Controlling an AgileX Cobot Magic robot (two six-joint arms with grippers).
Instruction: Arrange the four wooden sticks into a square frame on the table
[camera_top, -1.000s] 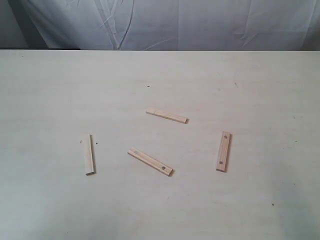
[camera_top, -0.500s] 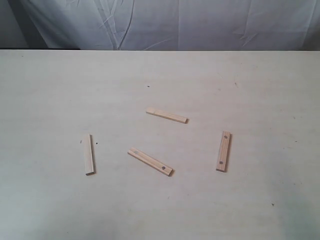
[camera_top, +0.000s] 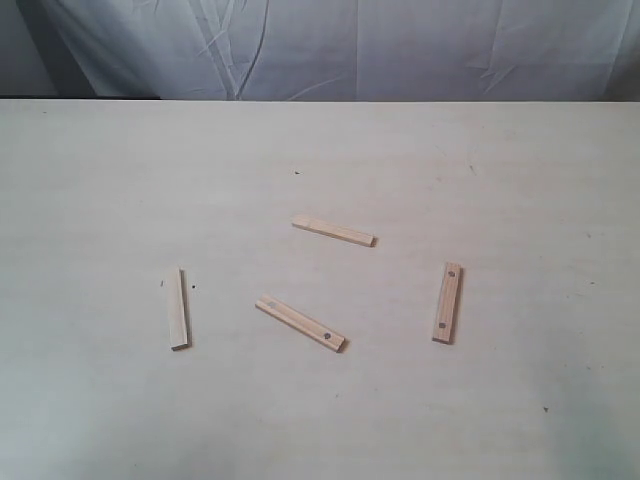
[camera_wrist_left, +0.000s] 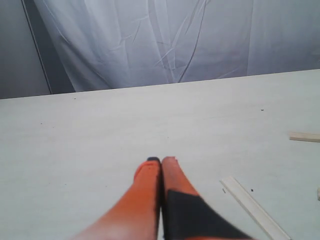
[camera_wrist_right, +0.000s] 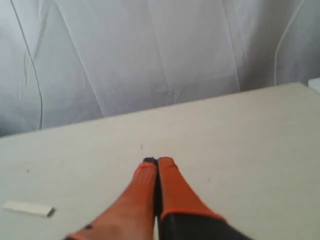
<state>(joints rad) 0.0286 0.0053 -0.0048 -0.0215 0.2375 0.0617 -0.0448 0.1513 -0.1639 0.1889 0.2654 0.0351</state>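
Observation:
Four pale wooden sticks lie apart on the cream table (camera_top: 100, 180), forming no square. In the exterior view one stick (camera_top: 179, 308) lies at the left, one (camera_top: 334, 231) near the middle, one with two dark holes (camera_top: 300, 323) below it, and one with holes (camera_top: 447, 302) at the right. Neither arm shows in that view. My left gripper (camera_wrist_left: 161, 161) is shut with nothing in it; the left stick (camera_wrist_left: 255, 208) lies beside it and another stick's end (camera_wrist_left: 305, 136) farther off. My right gripper (camera_wrist_right: 158, 161) is shut and holds nothing; a stick (camera_wrist_right: 28, 208) lies off to one side.
A wrinkled white cloth (camera_top: 350, 45) hangs behind the table's far edge. A few tiny dark specks (camera_top: 297, 172) mark the tabletop. Bare table surrounds the sticks on all sides.

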